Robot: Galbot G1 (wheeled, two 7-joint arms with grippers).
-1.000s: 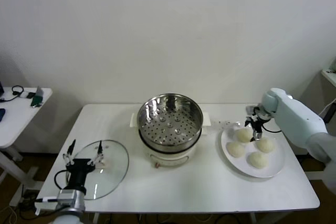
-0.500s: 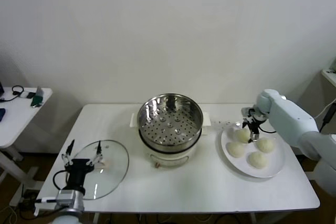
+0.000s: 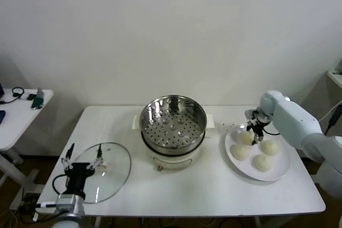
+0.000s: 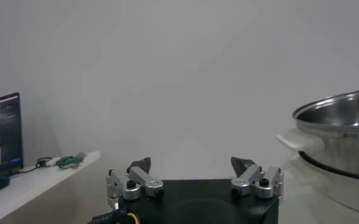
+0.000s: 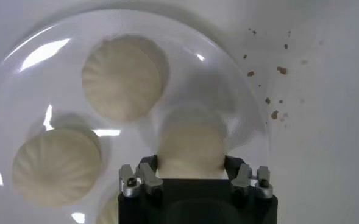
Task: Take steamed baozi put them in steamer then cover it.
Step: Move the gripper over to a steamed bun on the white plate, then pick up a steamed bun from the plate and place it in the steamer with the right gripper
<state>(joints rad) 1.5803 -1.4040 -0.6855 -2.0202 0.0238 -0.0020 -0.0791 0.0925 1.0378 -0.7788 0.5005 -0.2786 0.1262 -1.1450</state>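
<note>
In the head view, the first pick is in hand: the right gripper (image 3: 253, 130) is down on the far-left baozi (image 3: 247, 138) of four on the plate (image 3: 281, 170), right of the empty steamer (image 3: 172, 123). The next move needs a straight lift, then a carry left. The left gripper (image 3: 83, 156) hangs over the cover (image 3: 109, 177), at the near left.

In the left wrist view, its fingers (image 4: 138, 170) stand apart, holding nothing.

In the right wrist view, the fingers (image 5: 149, 168) are clamped on the baozi (image 5: 190, 146).

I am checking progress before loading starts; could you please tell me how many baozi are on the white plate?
4, all on the white plate: the far-left baozi sits between the right gripper's jaws, then far-right, near-left and near-right. None in the steamer.
</note>
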